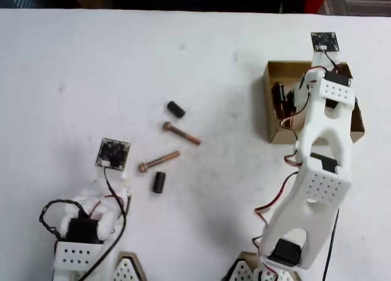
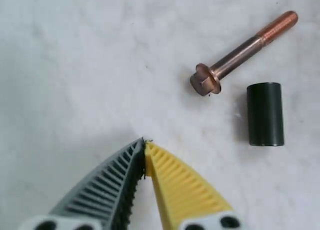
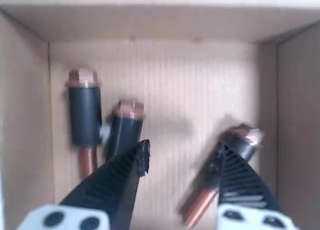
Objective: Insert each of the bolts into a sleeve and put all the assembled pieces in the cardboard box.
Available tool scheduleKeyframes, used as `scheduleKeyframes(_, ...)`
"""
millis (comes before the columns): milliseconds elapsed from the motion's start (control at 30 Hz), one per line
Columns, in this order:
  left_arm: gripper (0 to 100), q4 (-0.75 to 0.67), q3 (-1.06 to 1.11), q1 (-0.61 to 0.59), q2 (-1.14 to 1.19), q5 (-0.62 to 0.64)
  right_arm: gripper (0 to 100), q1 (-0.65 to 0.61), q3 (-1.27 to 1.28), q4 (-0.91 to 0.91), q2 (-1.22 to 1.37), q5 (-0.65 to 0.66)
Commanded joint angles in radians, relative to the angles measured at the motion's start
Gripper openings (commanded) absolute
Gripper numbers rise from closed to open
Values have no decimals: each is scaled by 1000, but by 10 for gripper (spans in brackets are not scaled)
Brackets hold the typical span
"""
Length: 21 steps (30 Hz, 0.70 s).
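The right tool (image 3: pixel 182 152) hangs inside the box (image 3: pixel 30 115) with its jaws wide and nothing between them. Three assembled pieces lie on the box floor: two side by side, piece one (image 3: pixel 84 115) and piece two (image 3: pixel 125 127), and a third (image 3: pixel 240 140) slanted right against one finger. I can't tell whether it touches. It looks to me like the drop-off is finishing. To do it well, I'd keep the jaws spread and lift straight up, clear of that slanted piece and the walls, so nothing gets dragged out.

On the counter (image 1: pixel 73 67), two sets wait. The left tool (image 2: pixel 145 142) is pinched tight and empty, pointing at bare counter beside a bolt (image 2: pixel 240 52) and a sleeve (image 2: pixel 265 114); these lie near each other but apart. A second bolt (image 1: pixel 181 133) and second sleeve (image 1: pixel 176 109) lie farther out. For the next grab, I'd take the bolt near its head, leaving the threaded end free for the sleeve.
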Motion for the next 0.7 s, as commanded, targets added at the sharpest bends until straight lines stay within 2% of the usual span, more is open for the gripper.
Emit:
scheduleKeyframes(0,27,-31,-6,-7,-10,-14,186,-24,-44,105,-163,3)
scheduleKeyframes(233,27,-31,-6,-7,-10,-14,186,-134,-44,349,-401,2)
scheduleKeyframes(667,24,-31,-6,-8,-10,-14,186,-390,-40,633,-846,2)
